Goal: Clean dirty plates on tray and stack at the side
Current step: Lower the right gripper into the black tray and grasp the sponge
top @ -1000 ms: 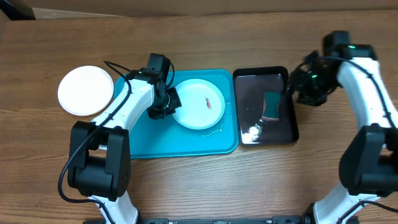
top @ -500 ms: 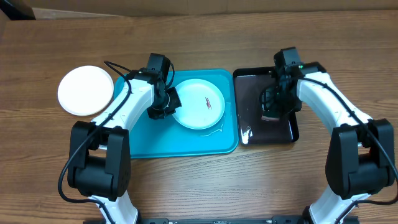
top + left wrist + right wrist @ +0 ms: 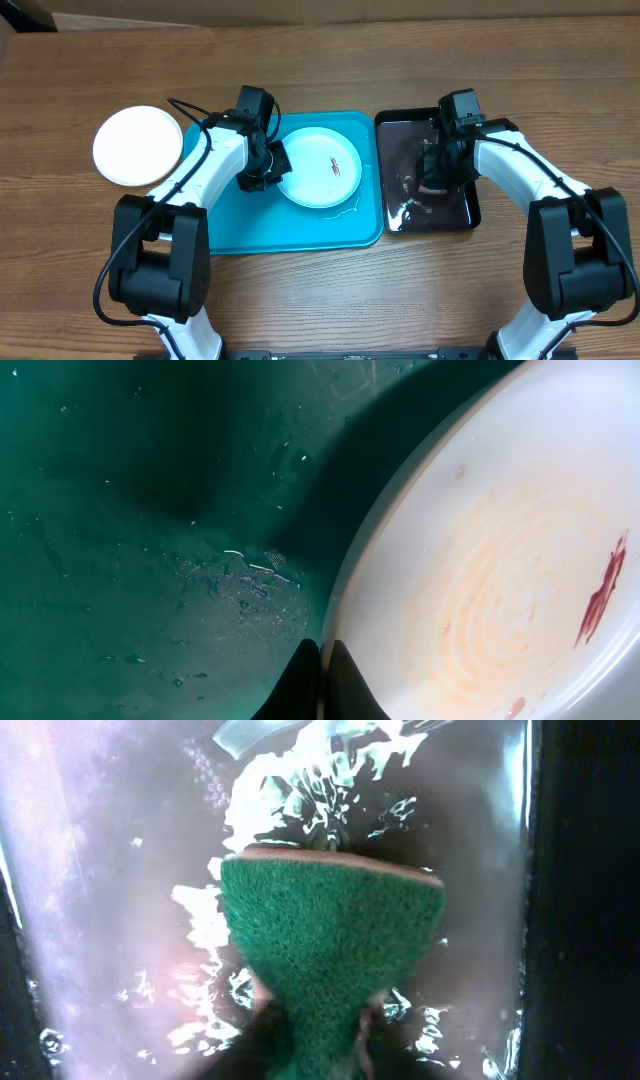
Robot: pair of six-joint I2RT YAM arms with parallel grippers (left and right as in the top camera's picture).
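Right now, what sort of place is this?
Probably a robot test bench set up for dishwashing: a wooden table, a turquoise tray holding a smeared plate, and a wet black tray with a green sponge.

Left hand [image 3: 322,660] shut, arm reaching forward; right hand [image 3: 436,178] pinching sponge [image 3: 330,950].

Overhead: bright, even light from above, sharp throughout. Left wrist: dim; broad dark shadow across turquoise rectangular plastic tray [image 3: 120,490]; pale round plastic plate [image 3: 500,560] soft-focused at right. Right wrist: white glare on wet glossy black rectangular tray [image 3: 100,850]; green rough-faced sponge [image 3: 330,945] sharp.
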